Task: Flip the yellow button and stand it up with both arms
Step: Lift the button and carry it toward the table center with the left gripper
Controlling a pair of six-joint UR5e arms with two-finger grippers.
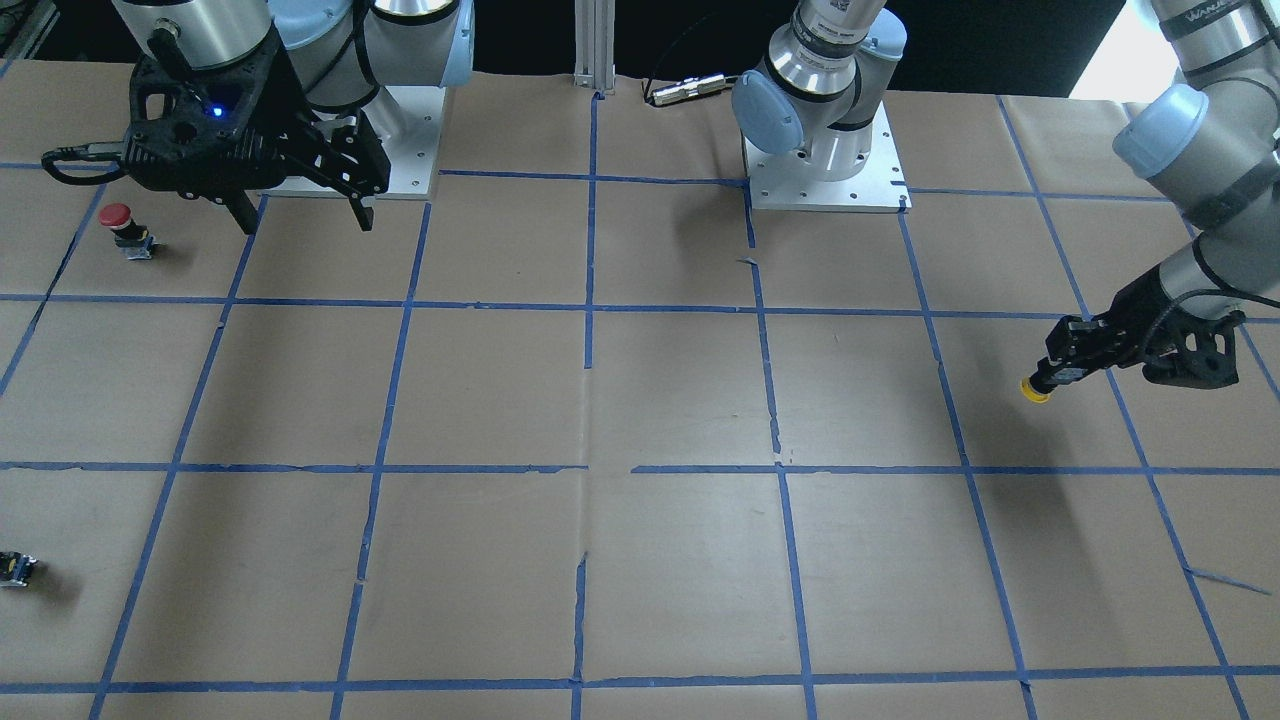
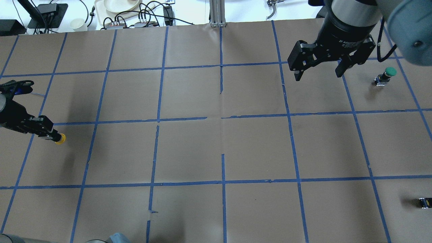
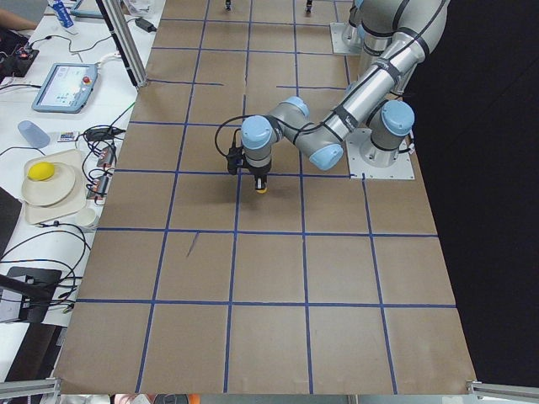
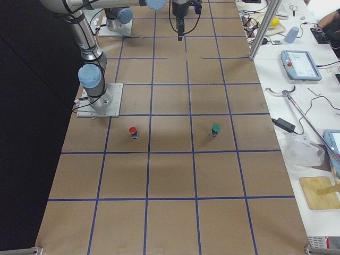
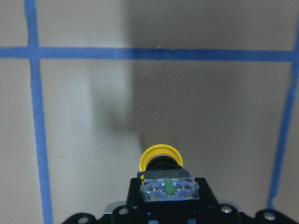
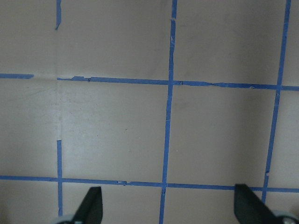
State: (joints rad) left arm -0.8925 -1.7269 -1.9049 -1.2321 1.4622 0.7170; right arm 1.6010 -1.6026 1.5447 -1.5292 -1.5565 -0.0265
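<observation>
The yellow button (image 1: 1036, 390) is held in my left gripper (image 1: 1058, 377), which is shut on its black-and-grey body. The yellow cap sticks out past the fingertips and the button hangs a little above the paper-covered table. It also shows in the overhead view (image 2: 60, 138) at the far left, in the left wrist view (image 5: 160, 160) and in the exterior left view (image 3: 262, 187). My right gripper (image 2: 317, 72) is open and empty, held high over the far right of the table; its fingertips (image 6: 93, 205) stand wide apart.
A red-capped button (image 1: 118, 228) stands beside the right gripper. A green-capped button (image 2: 388, 75) stands near the table's right end. The red-capped button's body shows at the right edge of the overhead view. Blue tape lines grid the brown paper.
</observation>
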